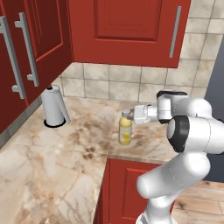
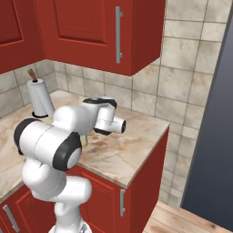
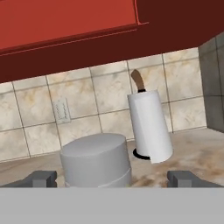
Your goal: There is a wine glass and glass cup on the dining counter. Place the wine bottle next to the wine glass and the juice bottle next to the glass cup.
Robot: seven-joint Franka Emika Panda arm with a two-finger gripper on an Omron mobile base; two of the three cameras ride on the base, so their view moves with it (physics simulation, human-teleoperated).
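Observation:
The juice bottle, pale yellow with a wide grey cap, stands upright near the front edge of a marbled kitchen counter. My gripper reaches in level from the right at cap height and is open. Its two fingertips stand on either side of the cap, apart from it, and nothing is held. The wine bottle, wine glass, glass cup and dining counter are out of view.
A paper towel roll on a dark stand sits at the back left by the tiled wall. Red upper cabinets hang low over the counter. The counter ends in a corner just in front of the bottle.

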